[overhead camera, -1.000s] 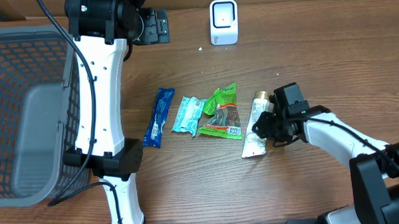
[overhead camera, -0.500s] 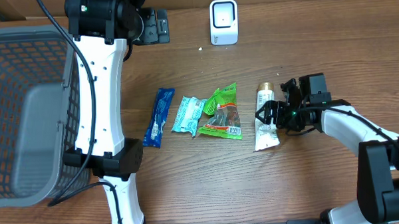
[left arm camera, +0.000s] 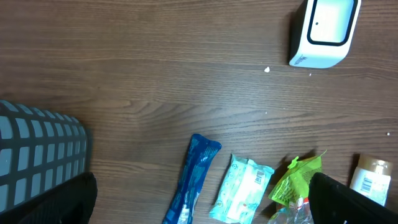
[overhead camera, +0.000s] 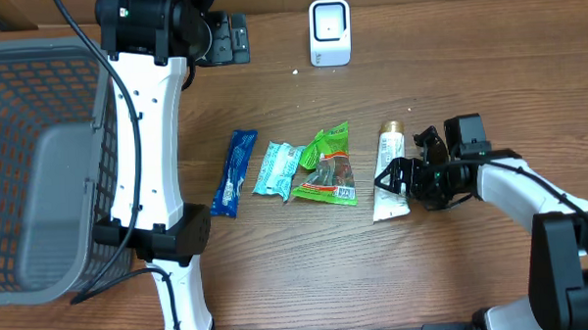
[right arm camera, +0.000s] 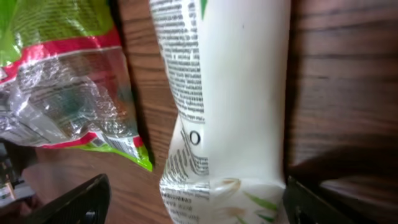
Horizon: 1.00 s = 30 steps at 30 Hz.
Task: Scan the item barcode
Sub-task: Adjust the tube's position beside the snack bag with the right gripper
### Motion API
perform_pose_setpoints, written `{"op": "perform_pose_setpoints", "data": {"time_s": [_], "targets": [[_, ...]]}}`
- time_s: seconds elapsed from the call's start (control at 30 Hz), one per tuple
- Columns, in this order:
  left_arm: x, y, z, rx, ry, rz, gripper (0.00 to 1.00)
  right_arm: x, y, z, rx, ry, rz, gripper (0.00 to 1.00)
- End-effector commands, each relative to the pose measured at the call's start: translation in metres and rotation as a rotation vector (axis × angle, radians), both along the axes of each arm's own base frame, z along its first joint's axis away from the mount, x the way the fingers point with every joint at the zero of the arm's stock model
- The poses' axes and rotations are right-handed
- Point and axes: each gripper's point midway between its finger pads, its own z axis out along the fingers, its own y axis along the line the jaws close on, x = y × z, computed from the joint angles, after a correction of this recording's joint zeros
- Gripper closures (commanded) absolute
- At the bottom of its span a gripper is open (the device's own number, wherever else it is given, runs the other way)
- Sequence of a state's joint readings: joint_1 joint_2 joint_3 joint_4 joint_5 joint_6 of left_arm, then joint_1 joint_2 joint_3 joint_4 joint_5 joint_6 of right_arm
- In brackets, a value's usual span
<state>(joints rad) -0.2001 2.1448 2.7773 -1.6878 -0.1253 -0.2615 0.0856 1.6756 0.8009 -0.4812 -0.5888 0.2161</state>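
White tube (right arm camera: 236,93): fine print too small to read, only one "O" legible.

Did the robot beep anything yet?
Nothing looks scanned yet. The blue packet, teal packet and green packet lie on the table, away from the scanner. In hand: the right gripper stands open around the white tube, not squeezing it. Still to do: grip it, lift it, show its barcode to the scanner.
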Motion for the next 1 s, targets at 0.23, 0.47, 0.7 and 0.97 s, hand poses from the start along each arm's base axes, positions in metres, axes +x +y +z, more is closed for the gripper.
{"op": "perform_pose_setpoints", "data": {"time_s": [0.23, 0.47, 0.7, 0.97], "targets": [[0.002, 0.006, -0.001, 0.011, 0.000, 0.016, 0.00, -0.005, -0.009, -0.038, -0.075, -0.006, -0.028, 0.14], [0.002, 0.006, -0.001, 0.011, 0.000, 0.016, 0.00, -0.008, -0.009, -0.068, -0.076, 0.063, -0.049, 0.21], [0.002, 0.006, -0.001, 0.011, 0.000, 0.016, 0.00, -0.006, -0.009, -0.072, -0.071, 0.068, -0.067, 0.39], [0.002, 0.006, -0.001, 0.011, 0.000, 0.016, 0.00, 0.004, -0.007, -0.069, -0.062, 0.028, -0.068, 0.60]]}}
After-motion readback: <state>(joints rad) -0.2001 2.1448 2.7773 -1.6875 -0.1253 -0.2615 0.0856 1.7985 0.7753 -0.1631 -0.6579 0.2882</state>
